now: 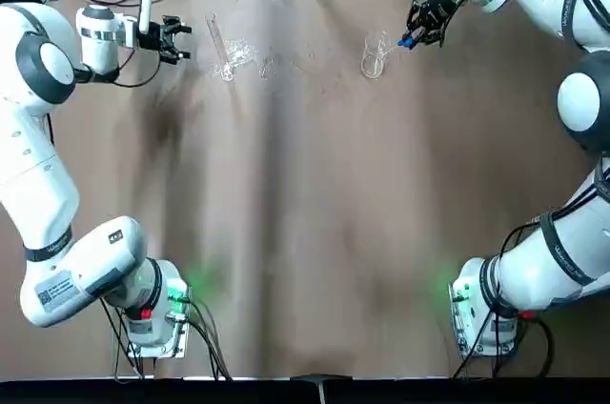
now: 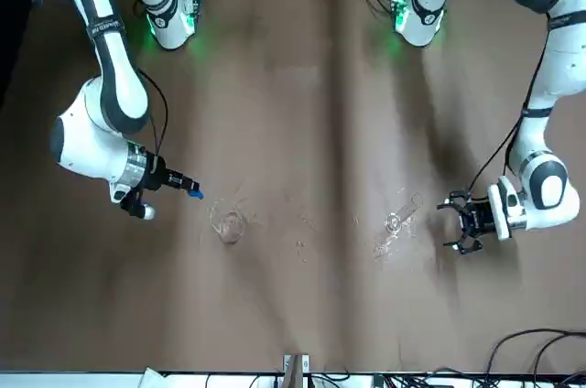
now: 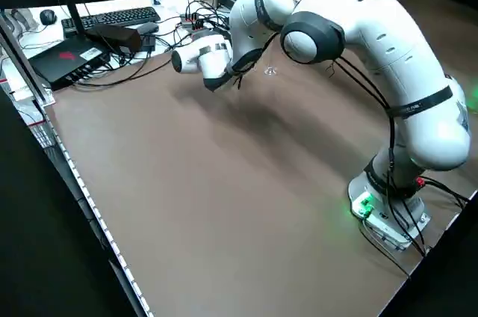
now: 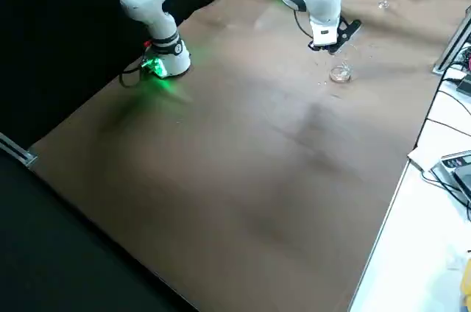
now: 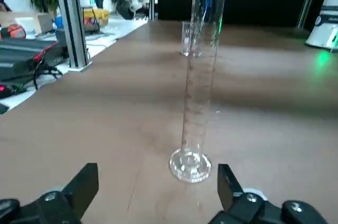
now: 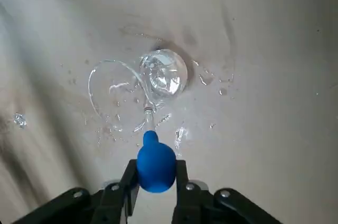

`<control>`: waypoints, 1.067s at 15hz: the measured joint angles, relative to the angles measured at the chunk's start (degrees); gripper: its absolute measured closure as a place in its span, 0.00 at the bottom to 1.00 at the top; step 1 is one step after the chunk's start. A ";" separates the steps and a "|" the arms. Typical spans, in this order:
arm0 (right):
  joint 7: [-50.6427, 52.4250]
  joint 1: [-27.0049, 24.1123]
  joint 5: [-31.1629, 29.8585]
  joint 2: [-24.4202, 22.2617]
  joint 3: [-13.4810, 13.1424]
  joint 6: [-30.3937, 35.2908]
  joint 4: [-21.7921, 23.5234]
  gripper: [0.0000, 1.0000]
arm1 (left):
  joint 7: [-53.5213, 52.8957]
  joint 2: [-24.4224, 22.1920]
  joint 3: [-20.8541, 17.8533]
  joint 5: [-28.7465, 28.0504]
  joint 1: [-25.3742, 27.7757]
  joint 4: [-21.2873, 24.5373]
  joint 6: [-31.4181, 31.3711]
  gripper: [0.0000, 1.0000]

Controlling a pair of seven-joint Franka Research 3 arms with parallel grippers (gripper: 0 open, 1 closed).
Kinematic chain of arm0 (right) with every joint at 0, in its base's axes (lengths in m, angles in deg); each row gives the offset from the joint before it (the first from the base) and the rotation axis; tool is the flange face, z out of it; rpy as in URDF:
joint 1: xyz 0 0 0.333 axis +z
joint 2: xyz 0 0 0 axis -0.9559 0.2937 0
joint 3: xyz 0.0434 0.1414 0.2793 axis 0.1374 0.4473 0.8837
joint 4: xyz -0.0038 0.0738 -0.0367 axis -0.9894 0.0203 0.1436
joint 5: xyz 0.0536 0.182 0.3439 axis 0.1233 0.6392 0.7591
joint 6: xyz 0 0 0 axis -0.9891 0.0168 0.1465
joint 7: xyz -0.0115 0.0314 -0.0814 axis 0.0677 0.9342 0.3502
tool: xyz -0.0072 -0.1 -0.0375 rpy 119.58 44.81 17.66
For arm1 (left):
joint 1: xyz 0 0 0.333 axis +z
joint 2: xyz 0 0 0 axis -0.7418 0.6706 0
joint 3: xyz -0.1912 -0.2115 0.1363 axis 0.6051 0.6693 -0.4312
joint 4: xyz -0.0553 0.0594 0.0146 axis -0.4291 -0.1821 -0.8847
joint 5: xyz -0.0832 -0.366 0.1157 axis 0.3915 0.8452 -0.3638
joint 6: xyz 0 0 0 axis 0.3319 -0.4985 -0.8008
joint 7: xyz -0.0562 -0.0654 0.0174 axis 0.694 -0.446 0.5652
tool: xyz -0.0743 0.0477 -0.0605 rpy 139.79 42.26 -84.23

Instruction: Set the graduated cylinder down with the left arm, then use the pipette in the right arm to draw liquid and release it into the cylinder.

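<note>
Lab-like space, probably: glass cylinder (image 5: pixel 196 92), beaker (image 1: pixel 374 56), robot arms (image 1: pixel 91 194), cable tangle (image 3: pixel 198 18).
</note>
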 joint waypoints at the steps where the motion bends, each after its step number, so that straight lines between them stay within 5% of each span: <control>1: 0.00 0.00 0.01 0.00 0.00 0.00 -0.01 0.68 | -0.45 0.30 0.09 0.69 -0.22 0.00 0.80 0.00; 7: 0.00 0.20 0.04 0.00 0.00 0.00 -0.09 0.85 | -5.39 1.81 0.19 5.47 -1.04 0.02 4.11 0.00; 16: 0.03 0.56 0.04 0.01 -0.03 0.00 -1.28 0.88 | -11.54 5.47 0.29 6.63 -4.00 0.02 4.51 0.00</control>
